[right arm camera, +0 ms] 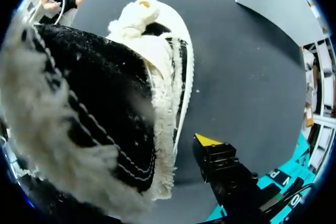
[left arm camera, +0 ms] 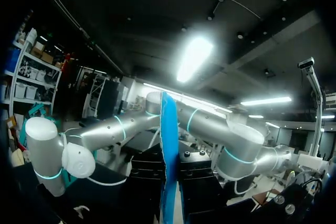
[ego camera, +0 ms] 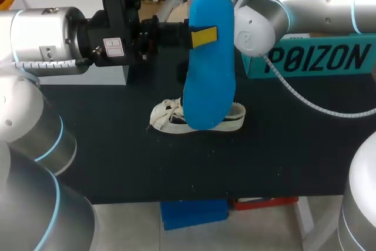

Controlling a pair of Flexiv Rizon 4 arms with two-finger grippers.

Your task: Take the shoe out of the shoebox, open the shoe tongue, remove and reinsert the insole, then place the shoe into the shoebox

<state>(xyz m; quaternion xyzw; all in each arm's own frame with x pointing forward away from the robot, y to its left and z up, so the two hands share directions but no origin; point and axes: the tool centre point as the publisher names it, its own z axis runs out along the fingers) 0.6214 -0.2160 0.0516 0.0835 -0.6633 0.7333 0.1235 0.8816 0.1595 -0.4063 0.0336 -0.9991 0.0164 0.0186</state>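
Left arm lies level, left tool clamping insole upright above shoe

Fleecy shoe, seemingly matt insole

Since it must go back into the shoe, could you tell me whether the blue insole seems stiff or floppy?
The insole, pinched by the left gripper, shows no droop: probably fairly stiff. Edge-on it looks thin, so likely light.
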